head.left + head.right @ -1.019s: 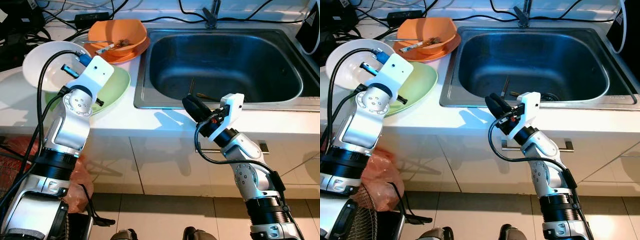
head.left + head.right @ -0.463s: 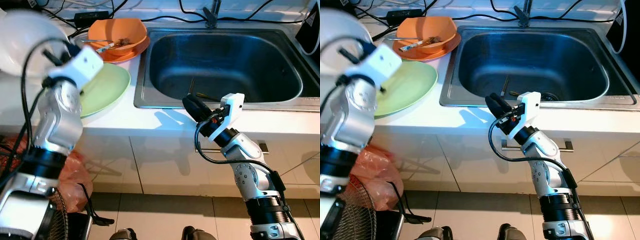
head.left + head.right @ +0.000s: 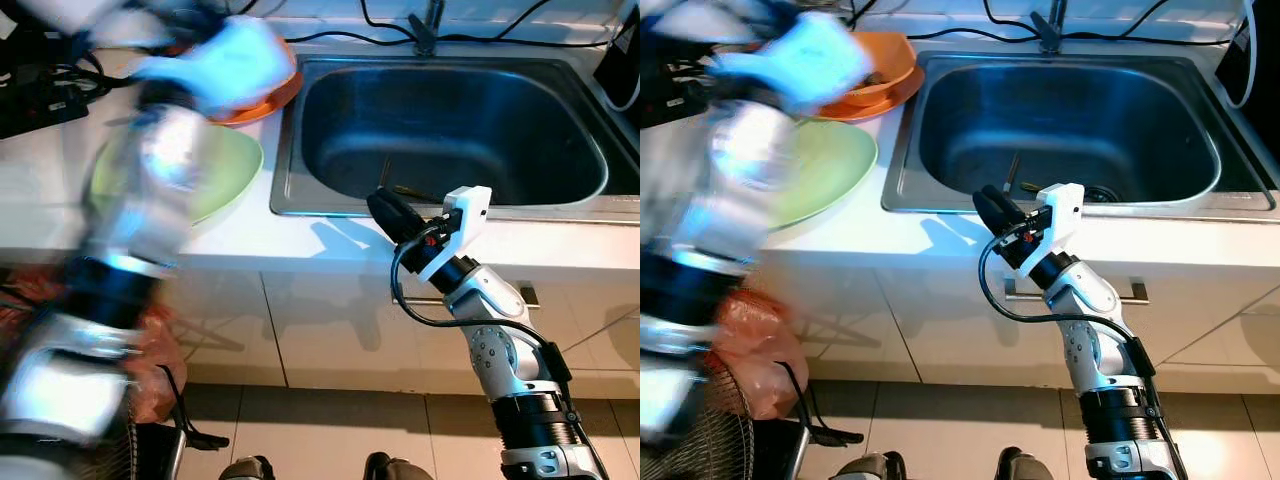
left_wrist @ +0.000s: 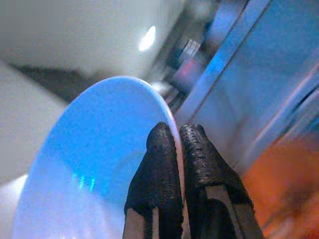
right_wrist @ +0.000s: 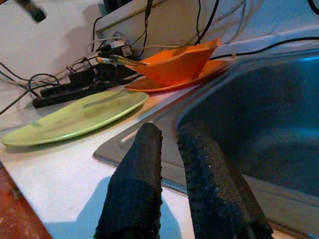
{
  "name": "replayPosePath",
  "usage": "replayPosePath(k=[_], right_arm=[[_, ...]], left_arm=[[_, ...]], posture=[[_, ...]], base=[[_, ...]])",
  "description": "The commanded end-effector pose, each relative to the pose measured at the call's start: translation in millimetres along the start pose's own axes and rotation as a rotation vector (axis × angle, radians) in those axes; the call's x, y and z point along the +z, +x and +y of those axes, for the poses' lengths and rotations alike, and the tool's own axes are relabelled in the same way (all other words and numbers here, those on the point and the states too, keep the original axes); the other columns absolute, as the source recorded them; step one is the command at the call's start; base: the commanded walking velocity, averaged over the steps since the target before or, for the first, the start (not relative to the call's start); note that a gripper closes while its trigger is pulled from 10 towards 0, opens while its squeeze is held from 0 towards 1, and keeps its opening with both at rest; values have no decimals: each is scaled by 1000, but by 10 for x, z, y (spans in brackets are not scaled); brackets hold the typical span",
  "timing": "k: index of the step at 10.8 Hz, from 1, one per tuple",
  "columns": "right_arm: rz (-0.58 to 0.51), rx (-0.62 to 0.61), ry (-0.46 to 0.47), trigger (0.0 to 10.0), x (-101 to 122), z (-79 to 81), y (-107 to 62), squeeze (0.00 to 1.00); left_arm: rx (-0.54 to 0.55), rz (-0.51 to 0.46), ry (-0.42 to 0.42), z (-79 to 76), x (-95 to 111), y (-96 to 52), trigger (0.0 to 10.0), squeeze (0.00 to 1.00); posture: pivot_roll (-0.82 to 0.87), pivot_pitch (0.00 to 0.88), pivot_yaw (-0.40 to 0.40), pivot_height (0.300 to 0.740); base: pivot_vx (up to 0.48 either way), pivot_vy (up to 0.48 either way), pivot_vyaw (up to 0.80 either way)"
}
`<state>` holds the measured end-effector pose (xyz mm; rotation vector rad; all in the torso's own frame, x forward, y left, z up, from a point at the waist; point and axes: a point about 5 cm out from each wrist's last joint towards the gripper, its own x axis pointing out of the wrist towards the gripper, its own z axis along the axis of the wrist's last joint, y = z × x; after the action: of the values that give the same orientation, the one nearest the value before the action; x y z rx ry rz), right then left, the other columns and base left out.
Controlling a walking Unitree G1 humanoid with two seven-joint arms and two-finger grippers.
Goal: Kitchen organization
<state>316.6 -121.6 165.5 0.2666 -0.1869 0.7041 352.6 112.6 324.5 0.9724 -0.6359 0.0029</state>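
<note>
My left gripper (image 4: 178, 130) is shut on the rim of a white bowl (image 4: 89, 164), one finger on each side of the edge. In the eye views that arm (image 3: 160, 170) is a motion blur over the counter's left end, above the green plate (image 3: 228, 178). Behind the plate, an orange bowl (image 3: 890, 55) with food scraps and a utensil sits on an orange plate. My right gripper (image 3: 386, 210) is slightly open, holds nothing and hovers at the front rim of the steel sink (image 3: 520, 130). The right wrist view looks past its fingers (image 5: 137, 164) toward the green plate (image 5: 75, 117).
Utensils (image 3: 385, 172) lie in the sink basin and the faucet (image 3: 428, 25) stands behind it. Cables and a power strip (image 3: 40, 95) run along the counter's back left. An orange plastic bag (image 3: 755, 345) hangs below the counter by the cabinet fronts.
My left arm has lifted the white bowl off the green plate and swung it up and toward the orange dishes, now blurred. The right arm has stayed put.
</note>
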Motion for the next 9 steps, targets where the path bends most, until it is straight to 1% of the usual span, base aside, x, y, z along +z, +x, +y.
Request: replayPosePath(k=[1,2,3,4,5,6,7,8,9], right_arm=[[62,-25,25,10000,-142,-12,-43,0],[62,-26,26,10000,-143,-9,-42,0],[60,-29,26,10000,-142,-9,-43,0],[57,-32,26,10000,-140,-12,-45,0],[57,-33,25,10000,-141,-10,-45,0],[56,-35,26,10000,-144,-7,-46,0],[57,-35,25,10000,-145,-4,-47,0],[58,-53,14,10000,-137,-33,-69,0],[58,-71,-3,10000,-124,-64,-82,0]], left_arm=[[-53,-126,-64,-33,221,49,10000,0],[-129,-197,-143,-164,338,41,10000,0],[-216,-281,-250,-298,473,9,10000,0],[-262,-334,-364,-375,570,-22,10000,0],[-281,-352,-426,-401,596,-30,10000,0],[-305,-369,-560,-435,611,-38,10000,0],[-314,-364,-692,-457,590,-41,10000,0],[-336,-336,-801,-480,547,-44,10000,0],[-327,-320,-867,-476,511,-42,10000,0]], posture=[[29,149,40,740],[26,149,42,740],[26,149,42,740],[23,149,45,740],[22,149,46,740],[21,150,48,740],[18,150,50,740],[11,153,48,740],[11,153,48,740]], base=[[0,0,0],[0,0,0],[0,0,0],[0,0,0],[0,0,0],[0,0,0],[0,0,0],[0,0,0],[0,0,0]])
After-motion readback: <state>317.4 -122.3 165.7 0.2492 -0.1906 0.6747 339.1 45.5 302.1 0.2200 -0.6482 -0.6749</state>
